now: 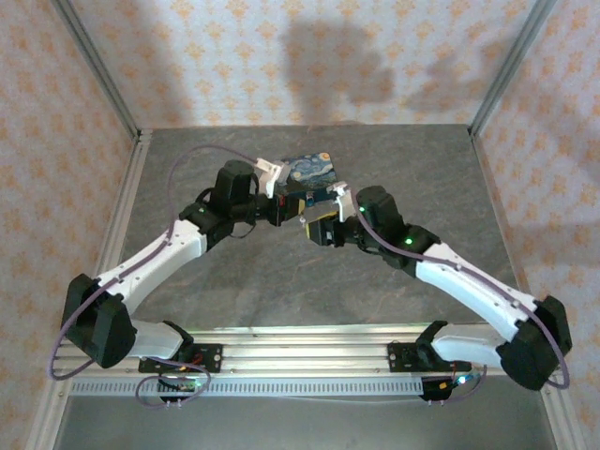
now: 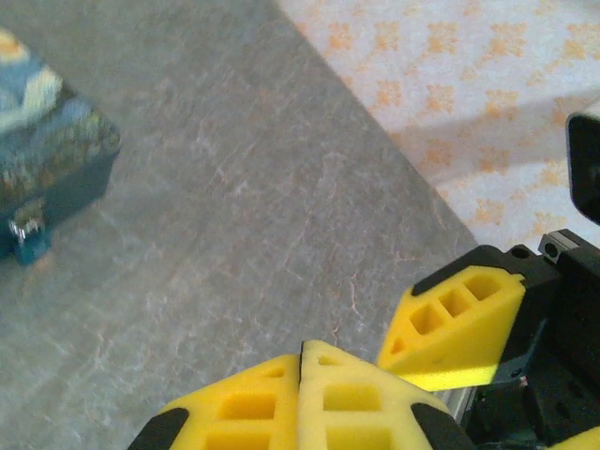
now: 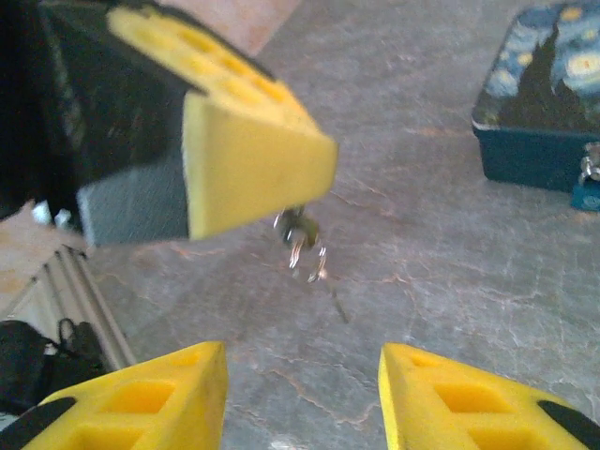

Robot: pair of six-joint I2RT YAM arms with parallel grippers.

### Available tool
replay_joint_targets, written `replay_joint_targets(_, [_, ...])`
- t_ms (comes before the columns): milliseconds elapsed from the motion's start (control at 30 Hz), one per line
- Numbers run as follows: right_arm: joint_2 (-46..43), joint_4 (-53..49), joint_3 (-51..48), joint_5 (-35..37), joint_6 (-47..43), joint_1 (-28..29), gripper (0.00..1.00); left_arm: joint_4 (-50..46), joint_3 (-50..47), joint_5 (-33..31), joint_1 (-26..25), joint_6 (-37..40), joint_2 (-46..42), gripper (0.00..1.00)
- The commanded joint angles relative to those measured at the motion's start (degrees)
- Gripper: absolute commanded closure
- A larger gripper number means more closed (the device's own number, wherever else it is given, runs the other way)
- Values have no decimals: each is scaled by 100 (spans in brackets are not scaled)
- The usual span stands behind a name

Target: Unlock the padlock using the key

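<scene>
We found the left gripper [image 2: 301, 375] clamped on the key [image 3: 302, 242], a pale blurred glint mid-frame in the right wrist view, the right gripper [image 3: 302, 384] parted and empty beneath, and the small bluish padlock [image 3: 589, 192] hanging off the tin [image 3: 534, 112] at the right edge.

tin [image 1: 314, 169]: on table [image 1: 394, 281], far centre, behind both grippers
padlock [image 3: 589, 192]: on tin's front wall, low
key [image 3: 302, 242]: at left gripper [image 2: 300, 361] tip, above table, just ahead of right gripper [image 3: 302, 361]
</scene>
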Motion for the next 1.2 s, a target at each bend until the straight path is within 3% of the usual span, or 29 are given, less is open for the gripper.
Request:
replay_joint_targets(0, [-368,-328,46,-555,-198,-85,54,-1289,548,576,104,1533,-178,100])
replay_joint_targets(133, [-761,84,-233,-908,-440,-99,53,-2023,978,1512,149,2360,-109,100])
replay_joint_targets(333, [-1199,1065,-702,-1041,-295,-99,56,-2510,1264,2609,291,2749,-9,100])
replay_joint_targets(600, [-823,1541,-563,-1650,0,-73,63,-2764,1491,2826,298,2804,102,100])
replay_joint_targets(1167, [-416,1951,-400,-1951,231,68,68,-2661,1505,2840,304,2611,226,100])
